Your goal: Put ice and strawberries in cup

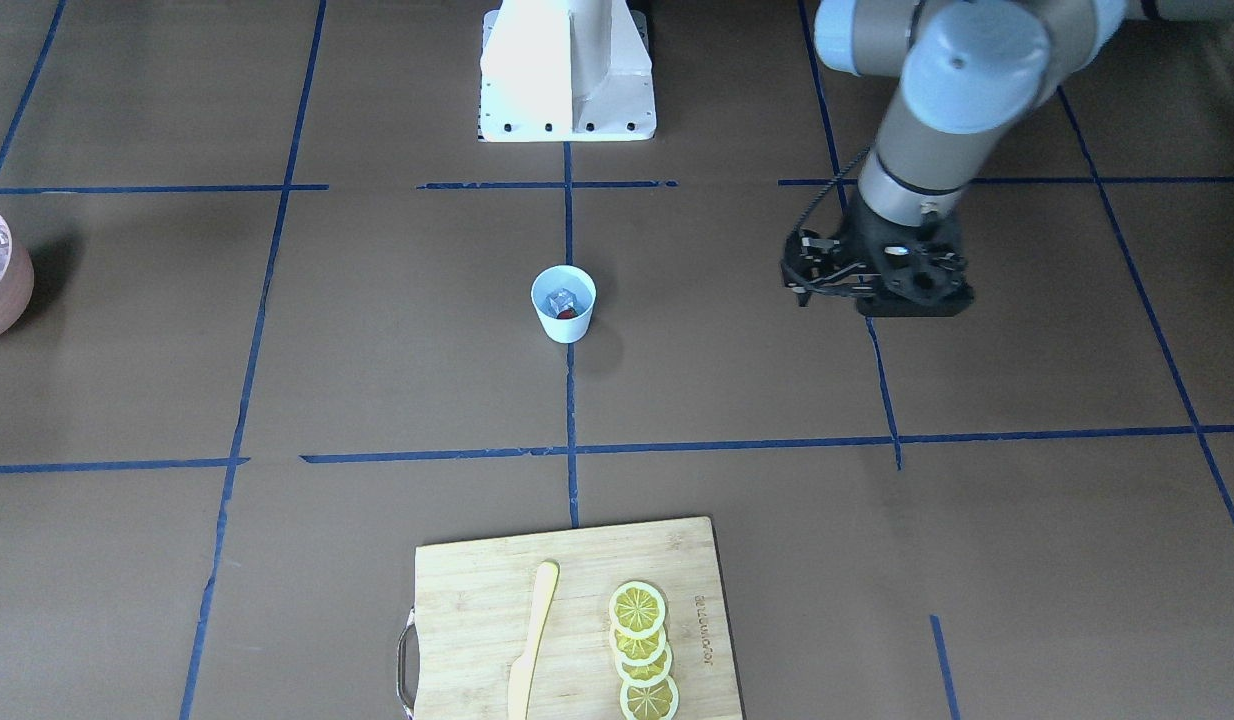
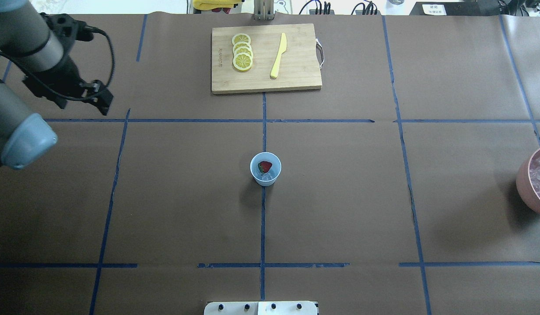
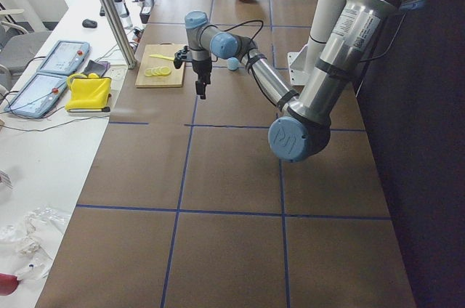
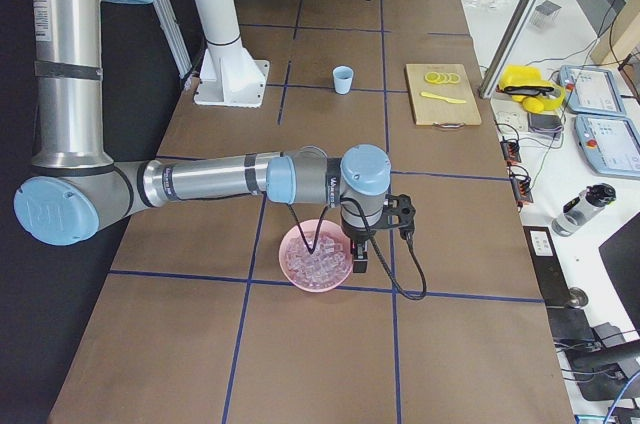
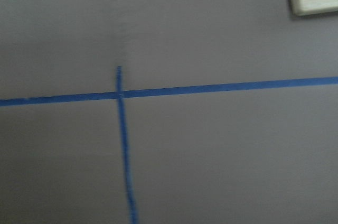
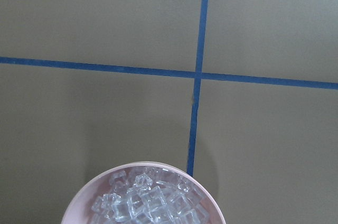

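Observation:
The pale blue cup (image 2: 265,168) stands upright at the table's middle, also in the front view (image 1: 564,303). Inside it lie a dark-red strawberry (image 2: 265,166) and a clear ice cube (image 1: 562,299). My left gripper (image 2: 99,97) hangs low over bare table far to the cup's left, near a tape crossing; I cannot tell whether it is open or shut. My right gripper (image 4: 358,262) shows only in the right side view, over the rim of the pink bowl (image 4: 300,244) full of ice cubes (image 6: 148,203); I cannot tell its state.
A wooden cutting board (image 2: 296,65) at the far edge carries lemon slices (image 2: 242,52) and a yellow knife (image 2: 278,54). The pink bowl (image 2: 526,179) sits at the table's right end. Blue tape lines cross the brown table. The robot base (image 1: 567,80) is in front of the cup.

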### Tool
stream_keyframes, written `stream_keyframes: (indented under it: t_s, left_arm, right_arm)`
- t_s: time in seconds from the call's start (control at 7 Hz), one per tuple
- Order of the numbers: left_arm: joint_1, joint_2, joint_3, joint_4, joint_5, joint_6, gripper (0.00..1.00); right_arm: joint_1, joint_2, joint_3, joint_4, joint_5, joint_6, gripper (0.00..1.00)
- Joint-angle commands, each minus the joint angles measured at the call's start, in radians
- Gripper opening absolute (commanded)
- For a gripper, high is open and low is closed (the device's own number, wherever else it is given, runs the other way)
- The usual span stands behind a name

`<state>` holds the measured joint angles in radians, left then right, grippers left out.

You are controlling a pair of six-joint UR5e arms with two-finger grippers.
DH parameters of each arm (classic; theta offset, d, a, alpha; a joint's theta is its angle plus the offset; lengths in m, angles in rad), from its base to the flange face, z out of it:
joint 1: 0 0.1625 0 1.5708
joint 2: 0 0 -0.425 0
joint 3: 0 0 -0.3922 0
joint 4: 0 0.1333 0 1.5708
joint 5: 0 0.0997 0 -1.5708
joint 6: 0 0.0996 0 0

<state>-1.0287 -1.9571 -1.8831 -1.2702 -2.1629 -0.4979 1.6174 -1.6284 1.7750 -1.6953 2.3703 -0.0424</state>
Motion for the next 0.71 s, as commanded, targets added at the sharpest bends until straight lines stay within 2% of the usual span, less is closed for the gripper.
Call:
stream_keyframes:
  t_s: [0.0,0.14,0.29,0.57]
  left_arm:
    - [-0.213,0.175,0.012,0.002,-0.067,0.332,1.0]
    - [-0.322,0.238,0.039,-0.001,-0.092,0.466,1.0]
    - [-0.408,0.286,0.077,-0.005,-0.112,0.583,1.0]
    - [-0.529,0.308,0.189,-0.009,-0.181,0.691,1.0]
  right_arm:
    - [0.025,-0.024,0.007,0.002,0.019,-0.004,0.99]
    - [0.027,-0.043,0.003,0.023,0.02,-0.007,0.99]
    - [0.027,-0.088,-0.023,0.134,0.018,-0.002,0.99]
    - [0.027,-0.085,-0.043,0.181,0.018,0.016,0.99]
